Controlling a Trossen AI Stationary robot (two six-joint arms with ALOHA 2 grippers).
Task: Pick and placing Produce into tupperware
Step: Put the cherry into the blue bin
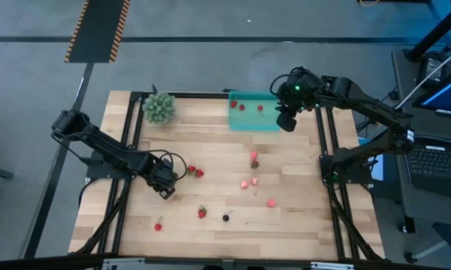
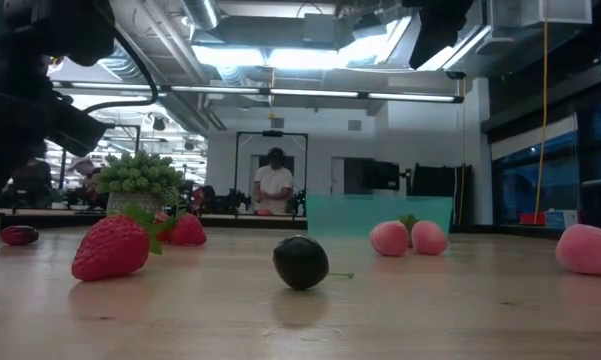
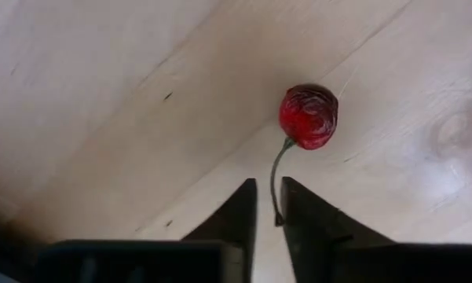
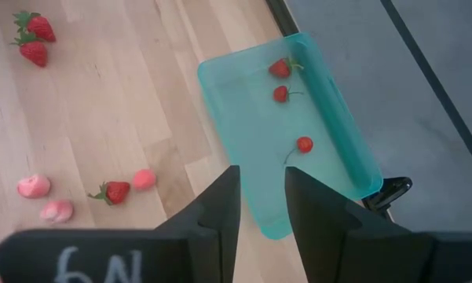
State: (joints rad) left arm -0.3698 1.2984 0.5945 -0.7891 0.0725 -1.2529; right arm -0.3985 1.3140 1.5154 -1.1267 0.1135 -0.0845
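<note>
A red cherry [image 3: 308,116] lies on the wooden table, its thin green stem running back between the fingers of my left gripper [image 3: 268,200], which stands at the table's left [image 1: 166,187] and is closing on that stem. My right gripper [image 4: 261,206] hangs open, with nothing between its fingers, high above the teal tupperware [image 1: 266,124] at the far edge. Three small red pieces lie in the tupperware [image 4: 251,118]. Loose produce is scattered over the table: four strawberries [image 1: 194,172], pink pieces [image 1: 249,182], a dark berry [image 1: 226,217]. My left gripper is closing on the cherry's green stem [image 3: 276,189] near its free end, between its two fingertips. The fingers come from above and point down. The cherry's round body rests on the table just beyond the fingertips.
A bushy green leafy clump [image 1: 159,107] stands at the far left. A strawberry [image 1: 202,212] and another cherry [image 1: 157,225] lie near the front edge. Black frame rails run along the table's left and right sides. People show in the room behind.
</note>
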